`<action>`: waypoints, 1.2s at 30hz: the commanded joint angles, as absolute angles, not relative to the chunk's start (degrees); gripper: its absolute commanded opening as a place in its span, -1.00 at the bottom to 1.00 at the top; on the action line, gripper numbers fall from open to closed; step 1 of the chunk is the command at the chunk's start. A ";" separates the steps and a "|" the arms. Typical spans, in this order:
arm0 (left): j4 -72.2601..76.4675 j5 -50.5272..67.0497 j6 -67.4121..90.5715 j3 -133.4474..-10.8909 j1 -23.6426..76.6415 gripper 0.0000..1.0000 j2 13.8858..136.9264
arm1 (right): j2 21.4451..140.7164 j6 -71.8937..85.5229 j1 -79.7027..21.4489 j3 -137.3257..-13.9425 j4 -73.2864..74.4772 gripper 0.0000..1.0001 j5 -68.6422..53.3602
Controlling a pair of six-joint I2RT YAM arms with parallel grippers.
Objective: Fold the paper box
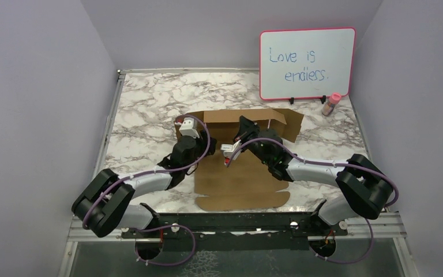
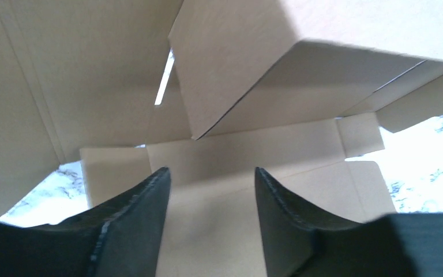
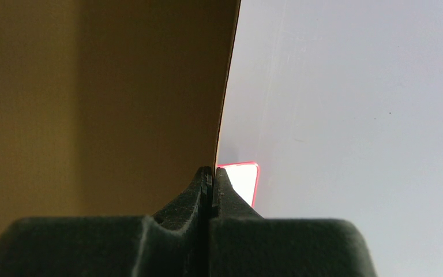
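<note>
Find the paper box at the middle of the marble table, between the arms, near panel flat, far walls partly raised. Expect light, stiff board that bends only at its creases and slides easily; take it by a flap edge, close to a crease. Note left gripper spread over the box floor, empty; right gripper pressed together at a raised panel's edge.

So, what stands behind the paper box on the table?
Behind the paper box stand a pink-framed whiteboard and a small pink-capped bottle. Its raised rear wall hides the table strip directly behind it.
</note>
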State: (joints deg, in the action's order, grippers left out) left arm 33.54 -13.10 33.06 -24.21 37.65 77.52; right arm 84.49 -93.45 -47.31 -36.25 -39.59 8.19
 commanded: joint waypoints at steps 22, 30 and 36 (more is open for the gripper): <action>10.76 -22.21 26.30 -28.22 26.77 0.45 51.48 | 85.64 -92.30 -47.92 -36.13 -36.38 -0.98 9.42; 14.43 -16.86 26.98 -26.29 19.83 0.45 52.04 | 85.37 -91.45 -47.99 -36.47 -35.41 -0.98 9.89; 27.71 -4.20 24.32 -23.45 15.08 0.35 57.16 | 85.83 -91.02 -47.98 -36.64 -35.33 -0.98 9.03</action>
State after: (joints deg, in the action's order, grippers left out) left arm 17.21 -14.85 26.04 -25.28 18.11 53.93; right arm 84.49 -92.31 -47.31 -36.27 -39.33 8.58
